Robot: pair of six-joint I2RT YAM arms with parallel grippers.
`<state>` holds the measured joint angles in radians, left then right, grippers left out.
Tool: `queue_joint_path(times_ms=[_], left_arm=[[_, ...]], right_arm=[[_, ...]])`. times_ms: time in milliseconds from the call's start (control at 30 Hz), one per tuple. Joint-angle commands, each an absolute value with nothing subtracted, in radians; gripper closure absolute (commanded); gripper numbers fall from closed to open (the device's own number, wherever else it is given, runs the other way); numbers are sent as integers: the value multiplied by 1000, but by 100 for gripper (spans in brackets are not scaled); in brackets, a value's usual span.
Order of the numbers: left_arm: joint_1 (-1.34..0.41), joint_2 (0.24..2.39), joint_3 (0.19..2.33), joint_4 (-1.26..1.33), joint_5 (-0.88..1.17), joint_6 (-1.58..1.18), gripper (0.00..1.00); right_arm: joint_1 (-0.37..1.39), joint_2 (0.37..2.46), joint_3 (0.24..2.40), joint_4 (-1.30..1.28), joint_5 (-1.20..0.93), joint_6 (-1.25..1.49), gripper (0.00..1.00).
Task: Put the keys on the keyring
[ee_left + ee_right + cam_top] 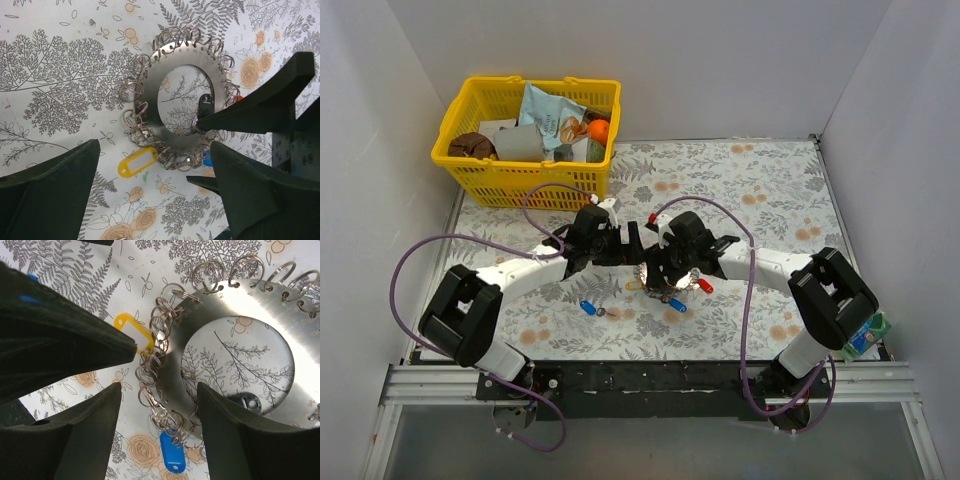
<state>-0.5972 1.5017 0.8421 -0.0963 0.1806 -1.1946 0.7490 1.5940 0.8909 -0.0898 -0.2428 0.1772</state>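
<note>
Keyring (151, 87) lies flat on the bench (770, 200), centre, btwn the two arms: steel disc w/ a big hole, small split rings all round the rim. Left jaws released, spread wide, low over the bench just short of the keyring, nothing btwn them. Right jaws parted too, astride the disc's band: one finger (250, 107) has its tip at the hole's inner edge, the other sits outside the rim; can't tell if either presses the metal. Blue key (172, 460) and yellow tag (137, 161) hang off rim rings. Red key (705, 286) is just beside the rim on the right; attached or not, can't tell. Second blue key (587, 307) lies loose, apart from the disc on its left, near the left arm. Yellow basket (470, 170) w/ odds and ends sits in the far left corner.
</note>
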Motion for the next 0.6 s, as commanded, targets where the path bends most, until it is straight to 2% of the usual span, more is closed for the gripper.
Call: queue_joint_path(times_ms=[0,200,433,467,567], left_arm=[[-569,1445,815,-75,218,-1221,11],[-515,1427,776,-46,285,-1246,15],[-488,1433,752,-18,330,-1244,25],[-488,1437,750,-15,340,-1244,32],[-489,1462,755,-6,371,-1238,42]], right_arm=[[749,1618,945,-31,-291,204,31],[729,1637,1003,-54,-293,207,31],[628,1641,1039,-77,-334,216,31],[615,1637,1037,-75,-344,216,31],[581,1638,1038,-74,-380,215,31]])
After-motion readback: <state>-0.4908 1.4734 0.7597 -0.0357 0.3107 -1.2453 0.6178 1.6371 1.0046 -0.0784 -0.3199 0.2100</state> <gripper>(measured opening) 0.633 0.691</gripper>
